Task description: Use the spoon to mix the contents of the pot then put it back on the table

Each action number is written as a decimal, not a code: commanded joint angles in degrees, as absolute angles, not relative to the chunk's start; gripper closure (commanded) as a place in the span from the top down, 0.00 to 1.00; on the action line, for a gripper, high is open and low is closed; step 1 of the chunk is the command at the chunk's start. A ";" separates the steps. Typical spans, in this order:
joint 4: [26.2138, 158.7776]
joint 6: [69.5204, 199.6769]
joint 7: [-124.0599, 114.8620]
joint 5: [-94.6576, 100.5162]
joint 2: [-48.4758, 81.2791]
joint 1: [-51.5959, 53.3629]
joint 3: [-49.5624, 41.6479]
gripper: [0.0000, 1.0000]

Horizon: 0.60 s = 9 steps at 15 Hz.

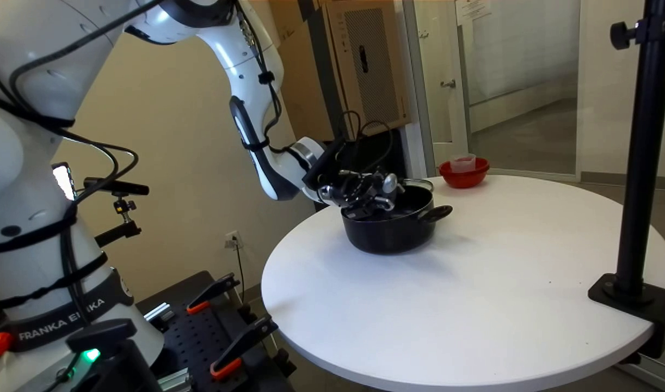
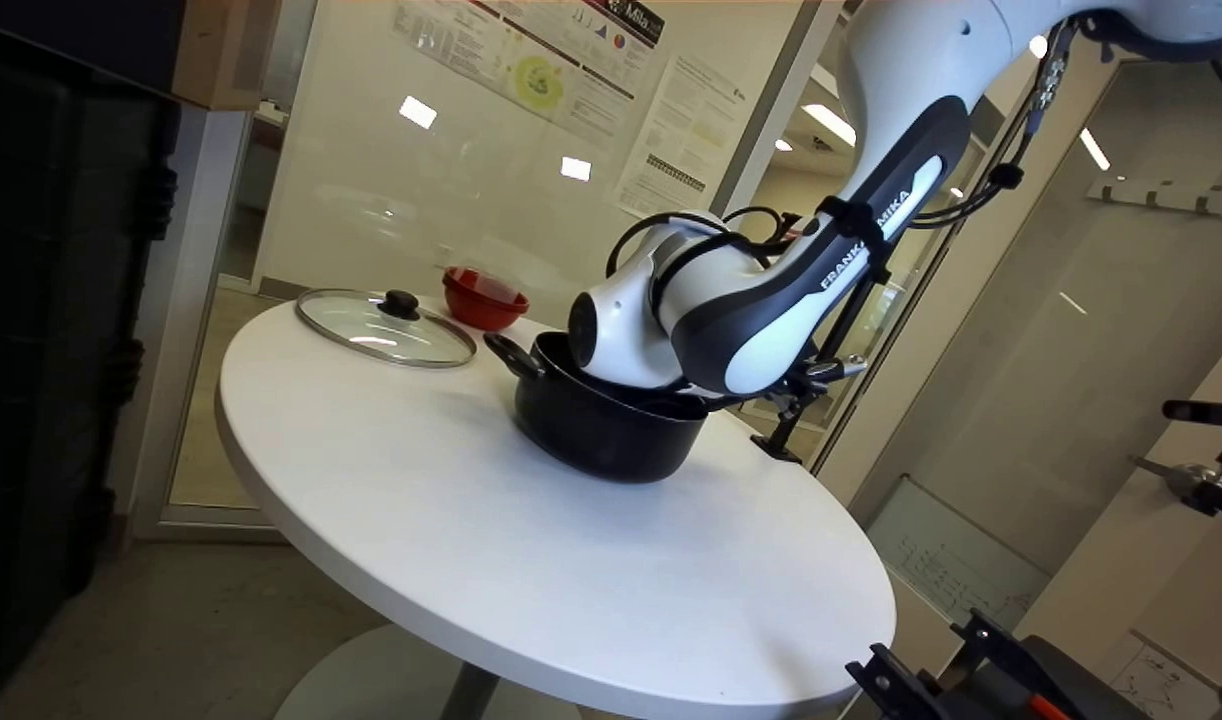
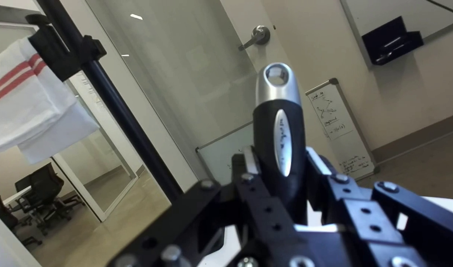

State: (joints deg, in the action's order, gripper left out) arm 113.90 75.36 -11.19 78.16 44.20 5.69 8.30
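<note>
The black pot (image 1: 389,237) stands upright on the white round table (image 1: 474,305). It also shows in an exterior view (image 2: 611,430), partly covered by my wrist. My gripper (image 1: 373,198) is low over the pot's rim, tilted nearly sideways. In the wrist view my gripper (image 3: 282,160) is shut on the spoon (image 3: 280,137), with a finger on each side of its black handle. The silver handle end points away from the gripper and shows in an exterior view (image 2: 839,367). The spoon's bowl and the pot's contents are hidden.
A glass lid (image 2: 386,325) with a black knob lies on the table beside the pot. A red bowl (image 1: 466,177) with a clear cup in it stands near the far edge. A black pole (image 1: 637,163) is clamped to the table edge. The pot's handle (image 1: 436,213) sticks out.
</note>
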 commanded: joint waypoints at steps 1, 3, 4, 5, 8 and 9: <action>112.35 75.71 -11.39 78.40 43.00 6.16 7.76 0.08; 111.40 75.08 -13.07 79.11 42.77 7.02 7.55 0.08; 111.05 74.86 -13.97 79.45 42.65 7.43 7.47 0.08; 111.16 74.30 -15.09 80.34 42.30 8.19 7.33 0.08; 111.34 72.46 -18.51 83.89 41.98 10.09 6.97 0.08; 111.86 71.49 -20.40 85.77 41.79 10.95 6.87 0.08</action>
